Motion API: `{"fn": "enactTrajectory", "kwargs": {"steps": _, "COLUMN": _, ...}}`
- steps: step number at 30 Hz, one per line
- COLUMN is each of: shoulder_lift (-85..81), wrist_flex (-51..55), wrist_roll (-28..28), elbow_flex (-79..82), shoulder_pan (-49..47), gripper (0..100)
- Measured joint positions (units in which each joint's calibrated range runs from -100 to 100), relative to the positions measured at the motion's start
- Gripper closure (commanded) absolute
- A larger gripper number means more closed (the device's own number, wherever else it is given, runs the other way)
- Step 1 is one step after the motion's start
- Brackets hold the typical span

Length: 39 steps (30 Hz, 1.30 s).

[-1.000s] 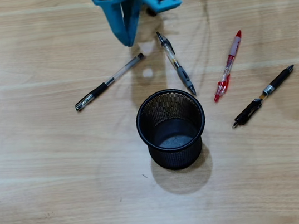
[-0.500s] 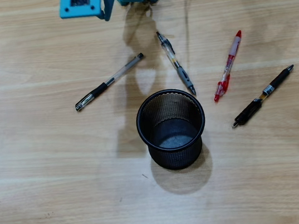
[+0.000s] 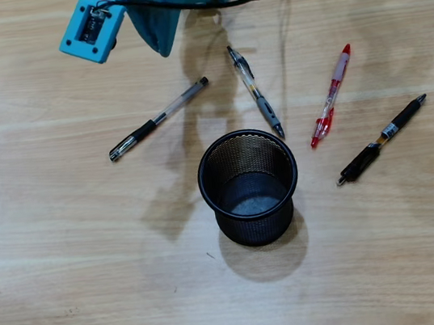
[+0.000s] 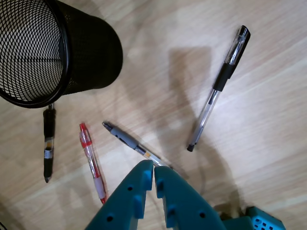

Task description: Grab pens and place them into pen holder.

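Teal arm swung leftward along top edge since earlier frames; pens, holder unmoved. Overhead view: round black wire-mesh pen holder (image 3: pixel 248 187) centre of light wooden worktop (image 3: pixel 74 298); clear-and-black pen (image 3: pixel 159 119) upper left of it, grey-grip clear pen (image 3: pixel 255 91) above, red-and-white pen (image 3: pixel 330 96) right, black pen with silver band (image 3: pixel 382 139) far right. Claw tips not discernible there. Wrist view alone shows teal claw (image 4: pixel 154 168) at bottom centre, jaws nearly closed, empty, over grey-grip pen's end.
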Motion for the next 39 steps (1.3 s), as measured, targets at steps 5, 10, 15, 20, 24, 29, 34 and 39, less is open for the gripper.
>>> {"fn": "enactTrajectory", "kwargs": {"steps": 5, "shoulder_lift": 2.29, "wrist_flex": 0.0, "wrist_roll": -0.16, "elbow_flex": 0.0, "shoulder_pan": 1.14, "gripper": 79}}
{"fn": "enactTrajectory", "kwargs": {"steps": 10, "shoulder_lift": 5.86, "wrist_flex": 0.0, "wrist_roll": -0.16, "elbow_flex": -0.09, "shoulder_pan": 2.0, "gripper": 72}}
{"fn": "enactTrajectory", "kwargs": {"steps": 15, "shoulder_lift": 9.94, "wrist_flex": 0.0, "wrist_roll": -0.16, "elbow_flex": 0.89, "shoulder_pan": 4.19, "gripper": 72}}
{"fn": "enactTrajectory", "kwargs": {"steps": 20, "shoulder_lift": 14.53, "wrist_flex": 0.0, "wrist_roll": -0.16, "elbow_flex": 5.59, "shoulder_pan": 7.53, "gripper": 72}}
{"fn": "enactTrajectory", "kwargs": {"steps": 24, "shoulder_lift": 17.25, "wrist_flex": 0.0, "wrist_roll": -0.16, "elbow_flex": 8.07, "shoulder_pan": 7.81, "gripper": 72}}
{"fn": "enactTrajectory", "kwargs": {"steps": 29, "shoulder_lift": 20.73, "wrist_flex": -3.28, "wrist_roll": -0.16, "elbow_flex": 8.7, "shoulder_pan": 7.62, "gripper": 71}}
{"fn": "enactTrajectory", "kwargs": {"steps": 34, "shoulder_lift": 23.02, "wrist_flex": -4.83, "wrist_roll": -0.16, "elbow_flex": 8.7, "shoulder_pan": 7.72, "gripper": 71}}
{"fn": "enactTrajectory", "kwargs": {"steps": 39, "shoulder_lift": 25.57, "wrist_flex": -10.44, "wrist_roll": -0.16, "elbow_flex": 9.14, "shoulder_pan": 8.67, "gripper": 71}}
